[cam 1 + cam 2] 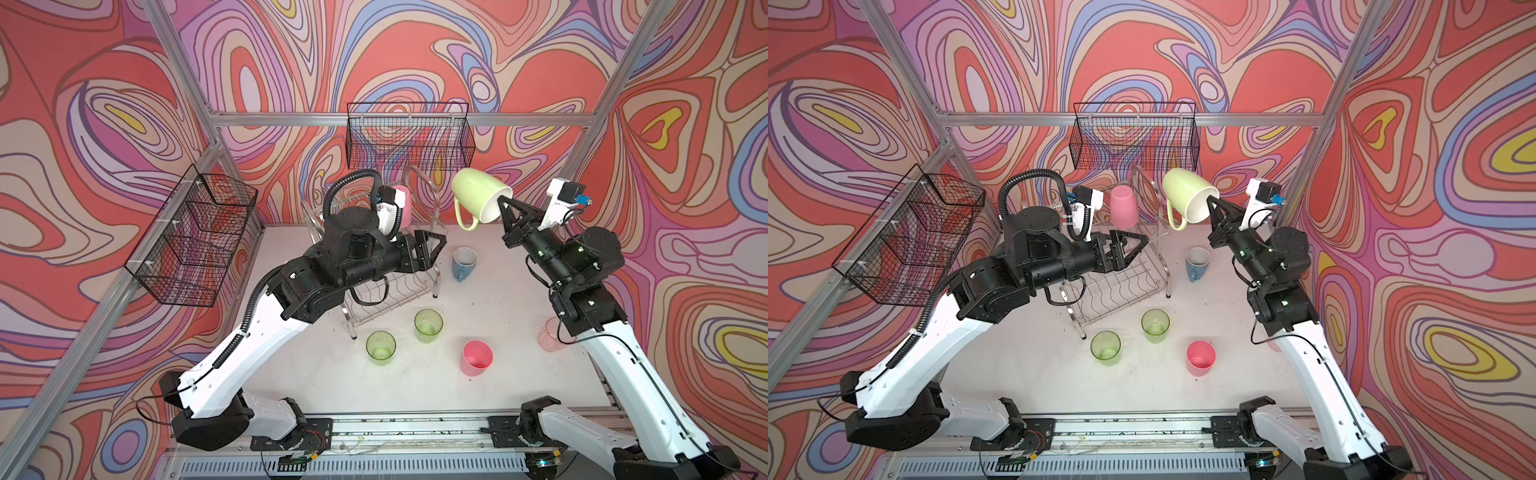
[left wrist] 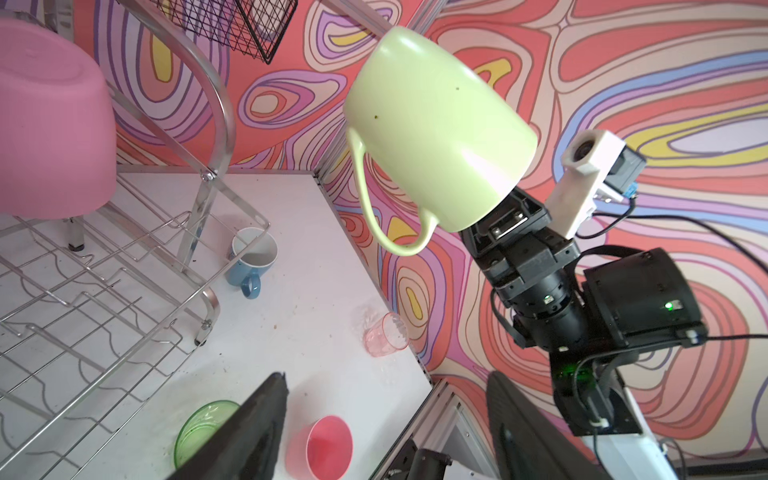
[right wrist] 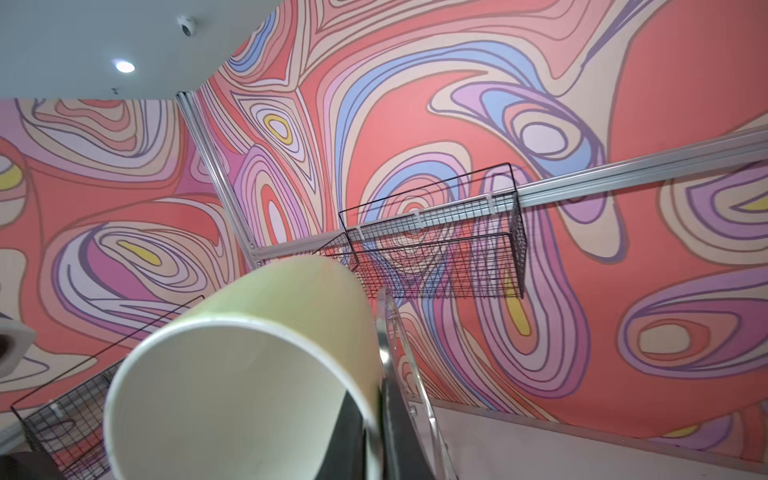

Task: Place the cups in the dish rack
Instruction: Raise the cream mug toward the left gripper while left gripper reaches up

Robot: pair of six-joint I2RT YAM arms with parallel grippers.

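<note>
The right pincer (image 1: 504,202) is clenched on the rim of the green mug (image 1: 478,195), one finger inside the mouth and one outside, as the right wrist view shows. The mug (image 3: 249,374) hangs in the air over the far part of the bench (image 1: 490,307), tipped with its base up and away from the pincer and its handle hanging down. It is beside the rack's looped handle and not touching it.

The rack (image 1: 390,291) stands towards the bench's far edge, left of the middle. An upturned tumbler (image 1: 1123,205) sits on its upper tier.

The left pincer (image 1: 440,249) is released and empty, its fingers (image 2: 257,428) spread wide, over the rack's right side.

The other cups stand upright on the bench:
- A blue mug (image 1: 464,262) is just beside the rack, on its right.
- A green cup (image 1: 380,347) and a second green cup (image 1: 428,324) stand in front of the rack, towards the near edge.
- A pink tumbler (image 1: 476,357) is to their right.
- A pinkish cup (image 2: 386,338) is at the right edge, partly hidden by the right arm in both top views.
</note>
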